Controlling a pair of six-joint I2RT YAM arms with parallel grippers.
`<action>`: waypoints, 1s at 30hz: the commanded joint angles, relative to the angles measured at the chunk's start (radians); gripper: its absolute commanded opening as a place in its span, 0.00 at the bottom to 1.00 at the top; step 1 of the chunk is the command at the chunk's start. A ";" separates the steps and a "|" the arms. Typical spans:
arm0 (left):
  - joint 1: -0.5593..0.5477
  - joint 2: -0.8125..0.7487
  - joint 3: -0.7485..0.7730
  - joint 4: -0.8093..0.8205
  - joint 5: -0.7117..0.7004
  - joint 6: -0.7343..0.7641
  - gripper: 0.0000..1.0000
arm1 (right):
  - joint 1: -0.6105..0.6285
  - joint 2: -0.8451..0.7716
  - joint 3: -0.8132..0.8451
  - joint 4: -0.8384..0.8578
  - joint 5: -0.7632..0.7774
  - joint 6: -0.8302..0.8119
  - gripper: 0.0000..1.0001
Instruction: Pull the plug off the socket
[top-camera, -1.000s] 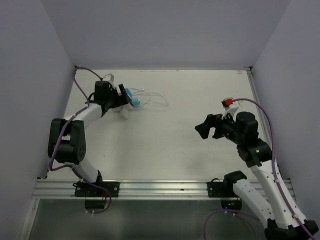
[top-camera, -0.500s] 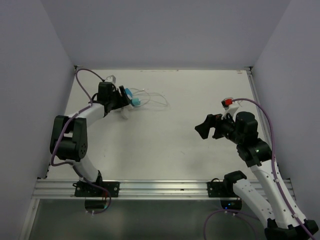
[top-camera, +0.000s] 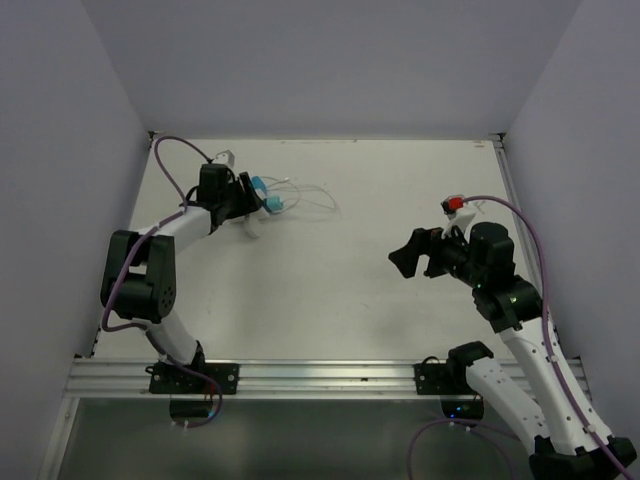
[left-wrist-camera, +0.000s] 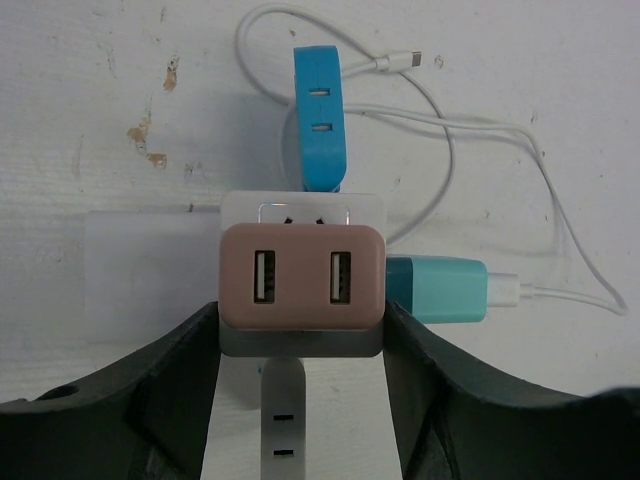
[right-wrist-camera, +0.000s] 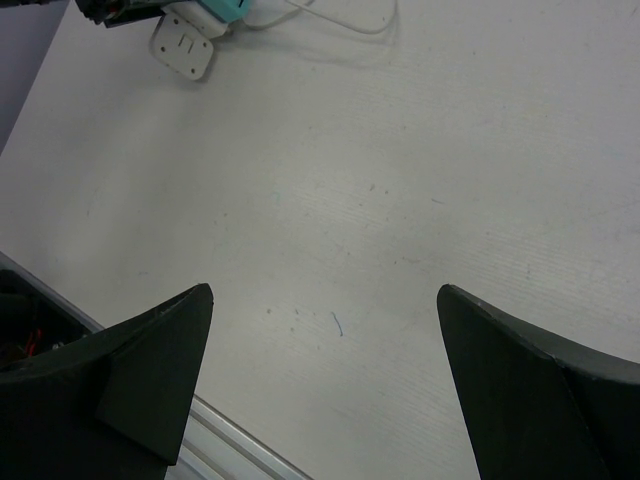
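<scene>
Left gripper (left-wrist-camera: 300, 315): half closed, drawn in over the last second from a much wider stance; its fingers (left-wrist-camera: 190, 360) are now seen against both sides of the plug (left-wrist-camera: 302, 275) with no gap showing.
Plug: a pinkish-brown block with two USB ports, seated on the socket (left-wrist-camera: 305, 208) and not yet separated from it.
Socket: the white cube is found at the far left of the bench (left-wrist-camera: 100, 100), directly behind the plug; only a narrow strip of its slotted face is seen.
Neighbours: a blue adapter (left-wrist-camera: 320, 120) is seated on the far side of the socket, a teal charger (left-wrist-camera: 440, 288) on its right, and a white cable (left-wrist-camera: 450, 150) is looped beyond them.
Right gripper (right-wrist-camera: 325, 290): spread fully and holding nothing, well apart from the socket, unmoved over the last second.
Meaning for the task: the approach is judged finished and the grasp nearly set. The pull remains to be made, and the unheld socket may be dragged along.
</scene>
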 joint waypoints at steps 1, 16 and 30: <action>-0.016 -0.028 0.032 0.042 0.055 0.030 0.11 | 0.006 0.008 0.001 0.031 -0.058 -0.016 0.99; -0.074 -0.170 -0.023 -0.143 0.216 0.168 0.00 | 0.149 0.231 -0.002 0.301 -0.082 -0.025 0.99; -0.128 -0.295 -0.082 -0.260 0.245 0.237 0.00 | 0.496 0.742 0.174 0.589 0.223 -0.235 0.96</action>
